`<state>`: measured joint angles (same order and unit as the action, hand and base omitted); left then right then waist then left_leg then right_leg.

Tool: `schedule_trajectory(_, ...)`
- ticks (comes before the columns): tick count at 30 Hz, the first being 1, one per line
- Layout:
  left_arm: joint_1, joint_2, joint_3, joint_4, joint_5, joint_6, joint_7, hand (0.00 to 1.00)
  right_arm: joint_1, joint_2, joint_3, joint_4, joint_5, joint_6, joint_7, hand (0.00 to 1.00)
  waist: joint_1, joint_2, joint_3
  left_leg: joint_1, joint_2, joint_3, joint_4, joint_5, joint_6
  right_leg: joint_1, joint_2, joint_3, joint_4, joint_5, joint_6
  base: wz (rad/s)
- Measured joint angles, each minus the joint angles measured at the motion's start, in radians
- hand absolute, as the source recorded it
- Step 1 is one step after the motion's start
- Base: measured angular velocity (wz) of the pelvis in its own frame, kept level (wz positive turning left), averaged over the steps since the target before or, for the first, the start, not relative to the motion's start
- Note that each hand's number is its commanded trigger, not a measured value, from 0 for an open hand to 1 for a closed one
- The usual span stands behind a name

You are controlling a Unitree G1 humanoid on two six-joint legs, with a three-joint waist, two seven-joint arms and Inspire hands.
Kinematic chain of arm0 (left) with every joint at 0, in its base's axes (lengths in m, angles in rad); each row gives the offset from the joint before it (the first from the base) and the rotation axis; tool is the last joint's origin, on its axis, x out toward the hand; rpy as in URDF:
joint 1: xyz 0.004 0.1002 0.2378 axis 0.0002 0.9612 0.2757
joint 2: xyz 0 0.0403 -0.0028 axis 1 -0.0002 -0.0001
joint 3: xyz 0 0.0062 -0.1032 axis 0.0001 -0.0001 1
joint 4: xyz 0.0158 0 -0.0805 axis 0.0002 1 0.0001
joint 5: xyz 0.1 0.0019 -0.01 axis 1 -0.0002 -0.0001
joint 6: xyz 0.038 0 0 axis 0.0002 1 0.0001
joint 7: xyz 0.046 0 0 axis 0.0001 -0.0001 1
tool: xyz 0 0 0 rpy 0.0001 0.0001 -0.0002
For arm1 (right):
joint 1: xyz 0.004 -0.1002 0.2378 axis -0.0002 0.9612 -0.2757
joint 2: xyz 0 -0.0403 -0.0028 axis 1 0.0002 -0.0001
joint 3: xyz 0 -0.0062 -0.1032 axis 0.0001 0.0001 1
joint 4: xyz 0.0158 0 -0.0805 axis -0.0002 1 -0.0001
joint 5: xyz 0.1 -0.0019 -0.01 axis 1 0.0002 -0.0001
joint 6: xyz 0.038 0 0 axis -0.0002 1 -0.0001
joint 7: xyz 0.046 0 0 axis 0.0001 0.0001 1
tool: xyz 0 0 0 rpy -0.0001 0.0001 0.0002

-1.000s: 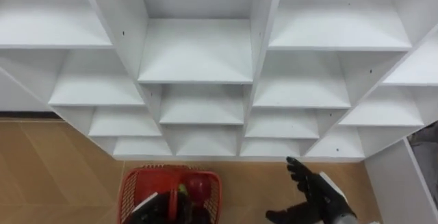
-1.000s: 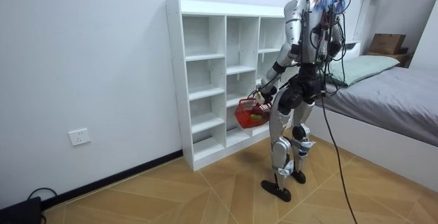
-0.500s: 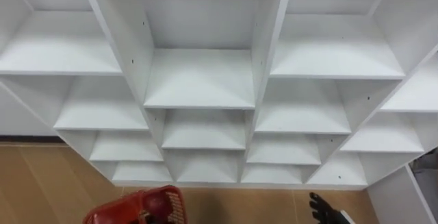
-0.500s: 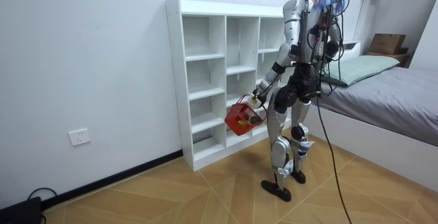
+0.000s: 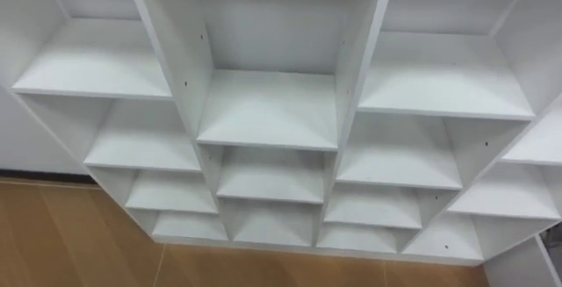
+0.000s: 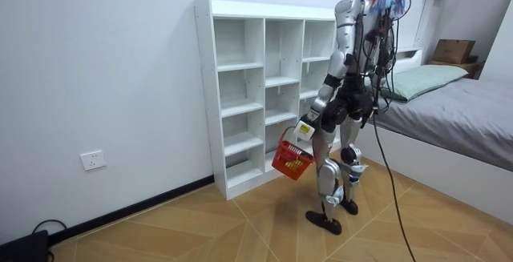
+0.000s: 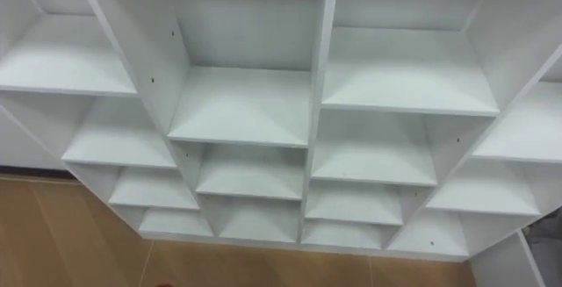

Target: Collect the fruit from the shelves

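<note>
Closet (image 5: 268, 111) shelves look bare, so the collecting seems about done. The left hand (image 6: 305, 128) has its fingers wrapped on the red basket (image 6: 290, 160) beside its leg. Can't make out fruit inside. Next: carry it off steadily.

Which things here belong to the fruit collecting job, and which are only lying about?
Belonging to the job:
white open-shelved closet
red plastic basket, hanging from the left hand

Lying about:
grey-covered bed
brown cardboard box
white wall socket
</note>
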<state>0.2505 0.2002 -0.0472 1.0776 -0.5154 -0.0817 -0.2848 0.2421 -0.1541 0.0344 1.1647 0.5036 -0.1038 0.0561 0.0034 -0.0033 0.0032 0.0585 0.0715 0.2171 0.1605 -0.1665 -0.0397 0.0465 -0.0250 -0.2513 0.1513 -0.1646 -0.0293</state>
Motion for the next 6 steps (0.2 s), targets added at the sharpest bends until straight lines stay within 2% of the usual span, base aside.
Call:
schedule_trajectory(4,-0.003,-0.019,0.035,0.003,-0.003,0.033,0.016,1.00,0.002,0.004,-0.025,0.005,0.043,0.039,-0.003,0.00,0.000,0.011,-0.0017,0.007,-0.002,0.000,0.000,-0.001,0.002,0.008,-0.002,-0.001,0.001,-0.003,0.002,0.02)
schedule_trajectory(6,-0.002,-0.025,0.045,0.003,-0.002,0.043,0.019,1.00,0.002,0.005,-0.038,0.014,0.044,0.042,-0.006,0.00,-0.001,0.014,-0.0028,0.008,-0.002,0.001,0.001,-0.001,0.002,0.009,-0.002,-0.001,0.001,-0.003,0.002,0.00)
